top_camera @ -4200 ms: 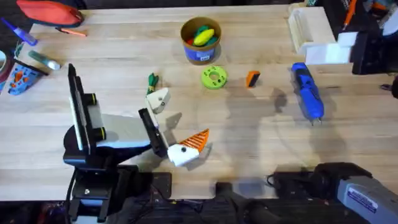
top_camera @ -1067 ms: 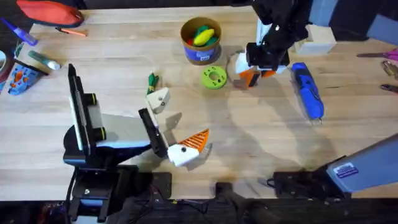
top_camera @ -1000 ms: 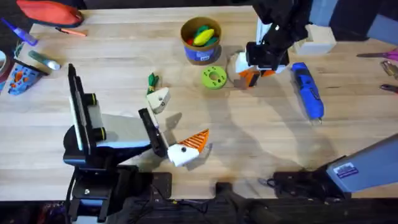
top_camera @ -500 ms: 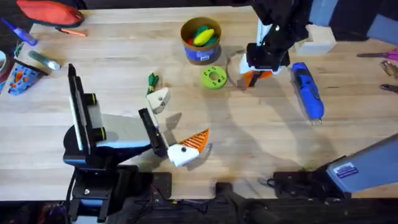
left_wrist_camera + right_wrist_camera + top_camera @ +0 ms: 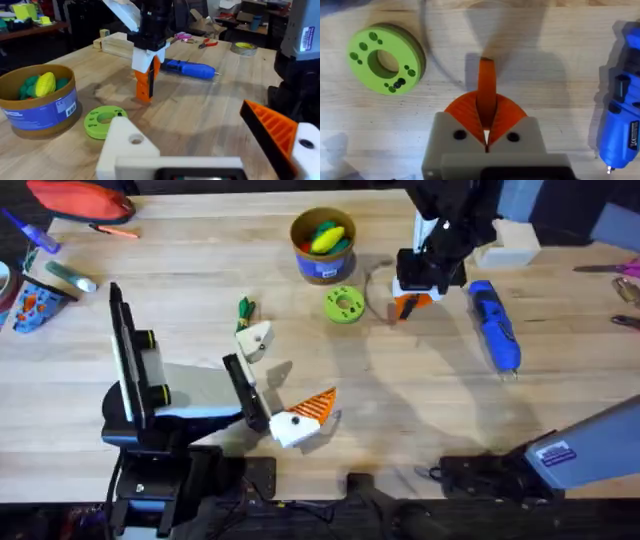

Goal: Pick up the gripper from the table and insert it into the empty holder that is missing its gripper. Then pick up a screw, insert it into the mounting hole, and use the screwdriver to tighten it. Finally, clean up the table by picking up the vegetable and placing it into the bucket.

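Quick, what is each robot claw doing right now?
Left gripper: open, holding nothing.
Right gripper: shut on the gripper, the small orange block.

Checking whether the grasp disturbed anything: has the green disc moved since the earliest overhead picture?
No. The green disc sits in the same spot just below the bucket, with the right gripper now shut on the orange gripper beside it.

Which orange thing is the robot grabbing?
The small orange gripper piece beside the blue screwdriver; the right gripper is pinching it. The bigger ribbed orange wedge is the left gripper's own fingertip.
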Available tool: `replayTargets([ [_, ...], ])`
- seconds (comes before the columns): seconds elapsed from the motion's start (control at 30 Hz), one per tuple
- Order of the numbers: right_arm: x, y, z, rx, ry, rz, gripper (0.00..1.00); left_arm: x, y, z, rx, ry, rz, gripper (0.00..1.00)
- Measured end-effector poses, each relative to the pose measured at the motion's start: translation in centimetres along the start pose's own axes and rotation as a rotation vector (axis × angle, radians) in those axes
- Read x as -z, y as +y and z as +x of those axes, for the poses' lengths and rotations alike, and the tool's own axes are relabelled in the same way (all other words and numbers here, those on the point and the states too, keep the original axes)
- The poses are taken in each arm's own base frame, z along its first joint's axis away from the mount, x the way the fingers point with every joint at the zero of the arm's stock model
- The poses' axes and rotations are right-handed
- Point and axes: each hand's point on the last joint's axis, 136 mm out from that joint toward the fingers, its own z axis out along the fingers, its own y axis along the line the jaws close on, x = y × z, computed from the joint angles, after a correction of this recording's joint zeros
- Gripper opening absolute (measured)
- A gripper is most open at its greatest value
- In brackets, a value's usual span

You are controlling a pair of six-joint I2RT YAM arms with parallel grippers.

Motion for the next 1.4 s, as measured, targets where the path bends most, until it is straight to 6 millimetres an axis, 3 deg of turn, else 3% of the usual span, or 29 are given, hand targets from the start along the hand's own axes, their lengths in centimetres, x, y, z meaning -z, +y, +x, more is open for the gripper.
replayTargets([
  [0.17, 1.1, -0.1, 0.4, -0.001, -0.01, -0.01, 0.012, 0.0, 0.0, 0.0, 0.0, 0.0, 0.0, 0.985],
  [0.2, 3.4, -0.1, 0.2, -0.002, -0.068, -0.038, 0.012, 0.0, 0.0, 0.0, 0.0, 0.0, 0.0, 0.985],
  [0.23, 4.3, -0.1, 0.1, -0.003, -0.095, -0.05, 0.011, 0.0, 0.0, 0.0, 0.0, 0.0, 0.0, 0.985],
  [0.27, 7.4, 0.2, 0.1, -0.003, -0.172, -0.103, 0.011, 0.0, 0.0, 0.0, 0.0, 0.0, 0.0, 0.985],
  [0.3, 8.5, 0.3, 0.2, -0.003, -0.199, -0.128, 0.011, 0.0, 0.0, 0.0, 0.0, 0.0, 0.0, 0.985],
  [0.33, 11.0, 0.7, 0.6, -0.004, -0.251, -0.206, 0.01, 0.0, 0.0, 0.0, 0.0, 0.0, 0.0, 0.985],
  [0.4, 12.3, 0.9, 0.7, -0.009, -0.291, -0.27, 0.01, 0.0, 0.0, 0.0, 0.0, 0.0, 0.0, 0.985],
  [0.43, 13.1, 0.9, 1.4, -0.024, -0.337, -0.383, 0.009, 0.0, 0.0, 0.0, 0.0, 0.0, 0.0, 0.985],
  [0.6, 13.3, 1.0, 4.0, -0.034, -0.41, -0.691, 0.009, 0.0, 0.0, 0.0, 0.0, 0.0, 0.0, 0.985],
  [0.63, 13.9, 2.2, 5.1, 0.013, -0.421, -0.859, 0.009, 0.0, 0.0, 0.0, 0.0, 0.0, 0.0, 0.985],
  [0.93, 15.1, 5.8, 7.7, 0.184, -0.334, -1.271, 0.009, 0.0, 0.0, 0.0, 0.0, 0.0, 0.0, 0.985],
  [1.13, 14.9, 6.6, 8.7, 0.243, -0.211, -1.44, 0.009, 0.0, 0.0, 0.0, 0.0, 0.0, 0.0, 0.985],
  [1.4, 13.8, 7.0, 9.1, 0.306, -0.17, -1.516, 0.009, 0.0, 0.0, 0.0, 0.0, 0.0, 0.0, 0.985],
])
